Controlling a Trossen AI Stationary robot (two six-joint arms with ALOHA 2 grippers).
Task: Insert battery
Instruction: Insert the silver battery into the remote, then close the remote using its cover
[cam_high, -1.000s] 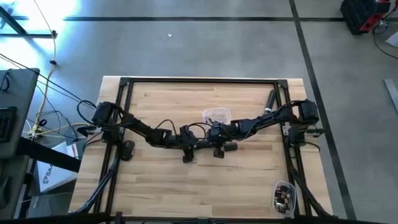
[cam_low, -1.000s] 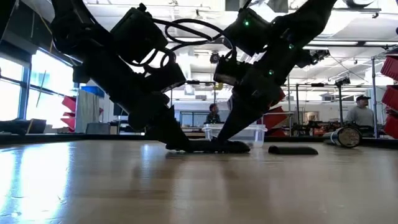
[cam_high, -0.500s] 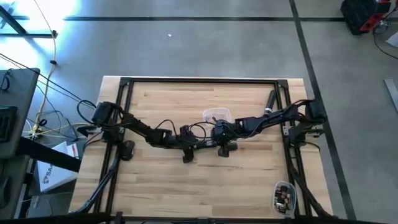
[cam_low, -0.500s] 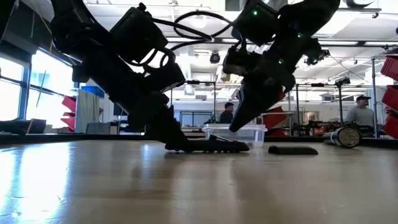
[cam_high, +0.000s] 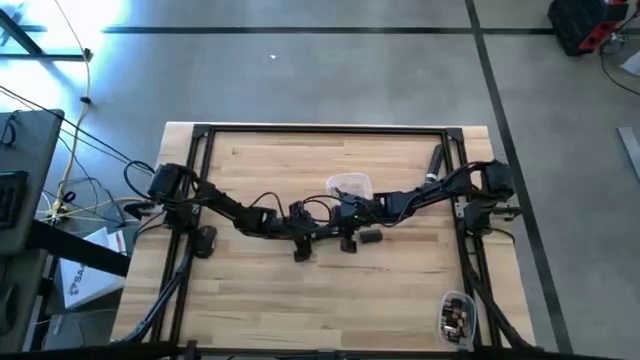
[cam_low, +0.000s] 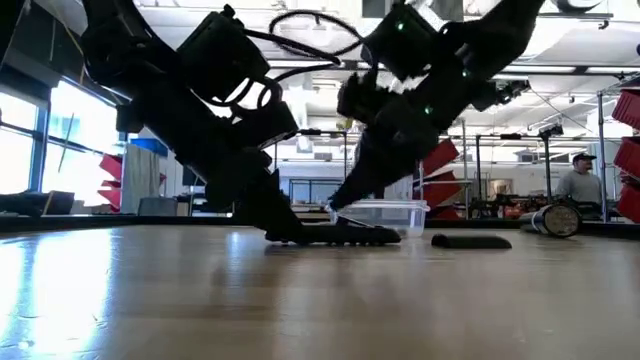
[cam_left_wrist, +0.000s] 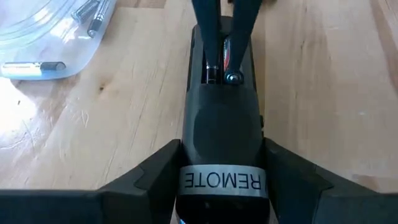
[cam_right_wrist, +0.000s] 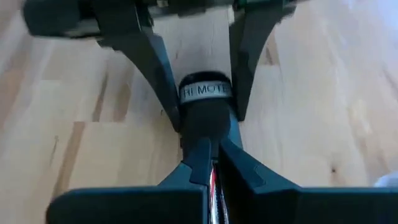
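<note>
1. Left wrist view: the left tool (cam_left_wrist: 221, 186) clenches the black remote (cam_left_wrist: 221, 134) (labelled REMOTE) by its end, flat on the table (cam_left_wrist: 323, 93).
2. The right tool (cam_left_wrist: 225, 59) meets the remote's open bay from the opposite end, its fingers nipped narrowly on a battery (cam_left_wrist: 227, 53) tilted just above the bay.
3. A clear tub (cam_left_wrist: 46, 34) of spare batteries sits just beside the remote.

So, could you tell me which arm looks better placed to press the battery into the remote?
Probably the right. Its gripper is closed on the battery at the remote's open compartment, while the left gripper clamps the remote's other end on the table, steadying it.
</note>
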